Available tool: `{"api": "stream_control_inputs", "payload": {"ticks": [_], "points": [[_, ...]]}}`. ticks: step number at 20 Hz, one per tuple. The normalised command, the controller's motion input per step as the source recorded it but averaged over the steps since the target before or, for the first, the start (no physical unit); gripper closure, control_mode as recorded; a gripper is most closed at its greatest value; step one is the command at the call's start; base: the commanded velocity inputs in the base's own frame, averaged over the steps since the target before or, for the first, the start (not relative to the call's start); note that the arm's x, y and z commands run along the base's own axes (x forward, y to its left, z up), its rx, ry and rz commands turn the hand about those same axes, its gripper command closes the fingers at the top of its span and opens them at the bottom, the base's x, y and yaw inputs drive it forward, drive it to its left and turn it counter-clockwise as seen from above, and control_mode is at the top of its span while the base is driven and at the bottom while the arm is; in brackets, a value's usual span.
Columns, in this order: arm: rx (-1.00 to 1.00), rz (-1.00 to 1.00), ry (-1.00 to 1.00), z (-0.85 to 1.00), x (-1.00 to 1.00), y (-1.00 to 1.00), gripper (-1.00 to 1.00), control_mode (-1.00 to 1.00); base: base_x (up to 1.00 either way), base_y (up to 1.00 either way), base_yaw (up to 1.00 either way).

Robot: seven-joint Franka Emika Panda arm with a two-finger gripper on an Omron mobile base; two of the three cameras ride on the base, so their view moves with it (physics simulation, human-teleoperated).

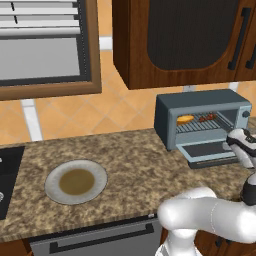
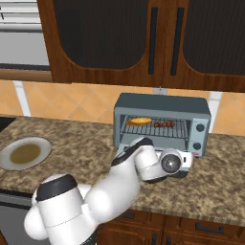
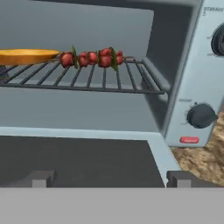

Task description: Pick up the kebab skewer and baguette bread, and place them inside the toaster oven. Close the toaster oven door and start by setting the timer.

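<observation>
No legible text anywhere.
Faint marks on the toaster oven (image 3: 188, 87) panel above its knobs, and a small red label (image 3: 189, 140) under the lower knob, too blurred to read.

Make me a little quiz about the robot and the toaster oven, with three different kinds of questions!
1. True or false: the bread and the skewer both lie on the rack inside the oven.
2. The oven door is: A) shut, B) folded down open, C) missing.
3. Fill in: the gripper in front of the door is ____ and holds nothing.

Key: 1 true; 2 B; 3 open.
</observation>
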Motion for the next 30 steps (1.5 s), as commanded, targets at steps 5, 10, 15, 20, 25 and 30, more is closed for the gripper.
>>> {"api": "stream_control_inputs", "payload": {"ticks": [5, 10, 15, 20, 25, 30], "points": [[0.00, 0.01, 0.05, -0.03, -0.85, -0.17, -1.00, -1.00, 0.00, 0.00, 0.00], [0.00, 0.02, 0.04, -0.23, -0.76, -0.04, -1.00, -1.00, 0.00, 0.00, 0.00], [0.00, 0.02, 0.03, -0.28, -0.52, 0.24, -1.00, -1.00, 0.00, 0.00, 0.00], [0.00, 0.05, 0.02, -0.23, -0.12, 0.36, -1.00, -1.00, 0.00, 0.00, 0.00], [0.00, 0.05, 0.00, -0.06, 0.03, 0.34, -1.00, -1.00, 0.00, 0.00, 0.00], [0.00, 0.05, 0.00, -0.02, 0.14, 0.26, -1.00, -1.00, 0.00, 0.00, 0.00]]}}
